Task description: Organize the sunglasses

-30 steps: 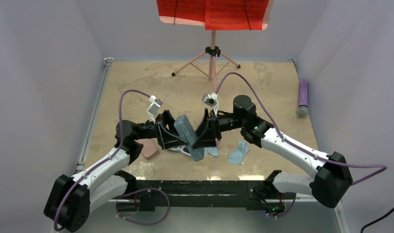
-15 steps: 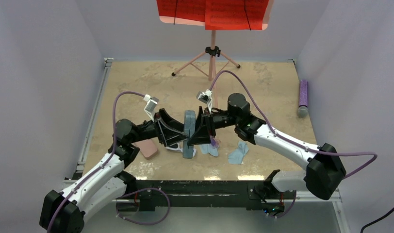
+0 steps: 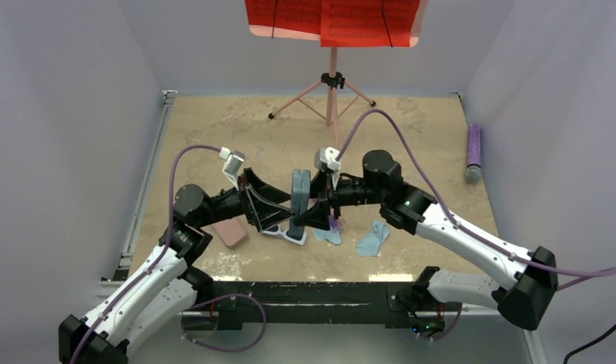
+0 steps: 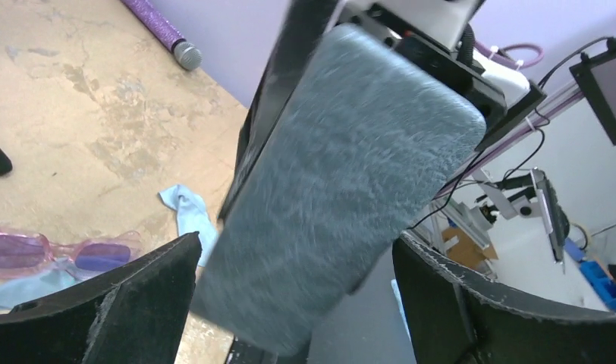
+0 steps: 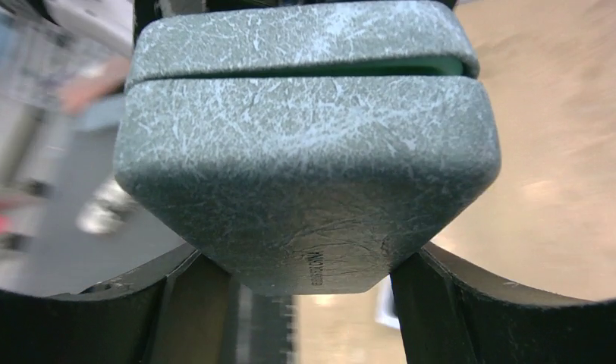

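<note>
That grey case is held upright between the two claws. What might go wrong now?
Only the right gripper clamps the grey-blue case, so it may slip and hit the white sunglasses lying by its lower end. The left gripper stands open close around the case; moving away, it might knock it askew.

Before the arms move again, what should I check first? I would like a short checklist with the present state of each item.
1. Right gripper grips the grey-blue case: ok.
2. Left gripper open: ok.
3. Case lid open: not ok, only a thin slit shows.
4. Pink sunglasses free to pick: ok.
5. White sunglasses free: cannot tell, partly hidden under the left gripper.
</note>
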Action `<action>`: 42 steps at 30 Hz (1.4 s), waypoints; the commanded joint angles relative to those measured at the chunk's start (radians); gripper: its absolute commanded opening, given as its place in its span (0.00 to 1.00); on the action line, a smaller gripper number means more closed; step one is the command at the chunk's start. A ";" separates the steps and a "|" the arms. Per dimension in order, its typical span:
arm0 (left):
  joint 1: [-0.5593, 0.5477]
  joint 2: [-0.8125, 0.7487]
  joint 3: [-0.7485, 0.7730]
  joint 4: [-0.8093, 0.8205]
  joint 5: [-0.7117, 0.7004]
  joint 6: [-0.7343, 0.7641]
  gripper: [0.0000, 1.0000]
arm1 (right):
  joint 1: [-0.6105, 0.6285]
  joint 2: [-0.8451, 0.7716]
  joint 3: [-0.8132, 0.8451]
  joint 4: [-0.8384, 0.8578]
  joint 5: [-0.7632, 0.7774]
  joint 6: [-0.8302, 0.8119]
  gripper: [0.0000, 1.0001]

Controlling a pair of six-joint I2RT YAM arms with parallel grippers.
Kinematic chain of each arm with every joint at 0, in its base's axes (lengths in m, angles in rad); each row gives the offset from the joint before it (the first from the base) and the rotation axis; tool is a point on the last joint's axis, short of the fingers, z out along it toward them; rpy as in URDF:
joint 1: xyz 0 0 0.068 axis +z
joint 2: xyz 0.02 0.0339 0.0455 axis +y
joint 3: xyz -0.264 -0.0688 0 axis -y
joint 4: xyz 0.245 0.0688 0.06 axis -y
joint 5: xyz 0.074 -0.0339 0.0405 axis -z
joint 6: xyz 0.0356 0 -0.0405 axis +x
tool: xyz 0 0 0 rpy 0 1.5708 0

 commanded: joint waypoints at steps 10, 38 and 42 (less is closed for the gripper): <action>0.001 -0.012 0.397 -0.610 -0.103 0.031 1.00 | 0.065 0.004 0.247 -0.486 0.455 -0.877 0.16; -0.082 0.341 0.573 -0.841 -0.259 0.164 0.78 | 0.130 0.103 0.373 -0.533 0.507 -0.880 0.20; -0.088 0.351 0.580 -0.855 -0.254 0.176 0.23 | 0.130 0.094 0.359 -0.499 0.548 -0.867 0.28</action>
